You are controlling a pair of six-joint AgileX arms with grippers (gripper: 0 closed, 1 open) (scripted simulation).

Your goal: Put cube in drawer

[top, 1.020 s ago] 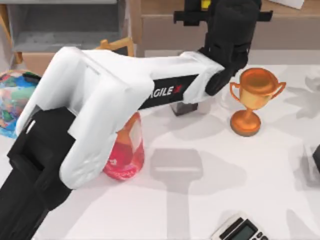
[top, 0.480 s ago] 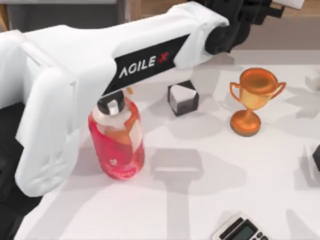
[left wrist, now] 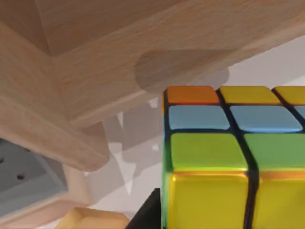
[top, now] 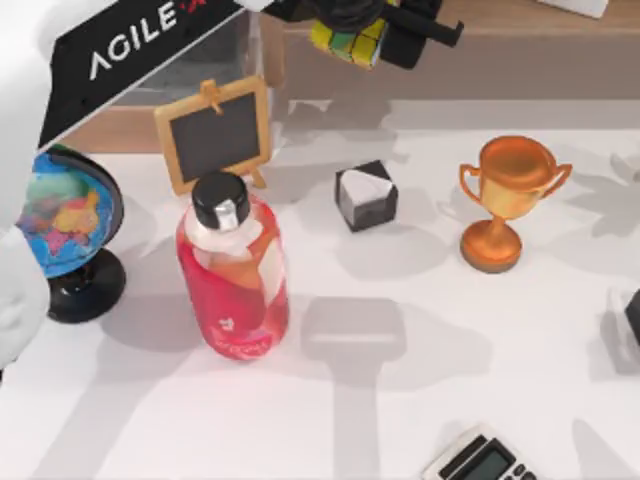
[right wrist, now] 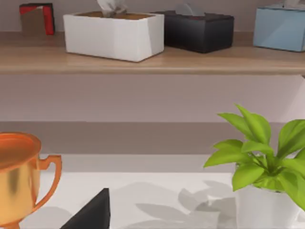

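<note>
Left arm has swung far-left since the earlier frame, uncovering the globe (top: pixel 55 225) and chalkboard (top: pixel 215 130). Left tool (top: pixel 365 25) pinches the cube (top: pixel 350 40) at the far edge, just right of the drawer (top: pixel 200 70). Right tool: empty.

left arm (top: pixel 110 50) swung toward table's far left, cube (top: pixel 348 38) now visible in left tool (top: pixel 365 30)

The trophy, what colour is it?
Shiny orange-gold; the trophy shows best in the top view.
</note>
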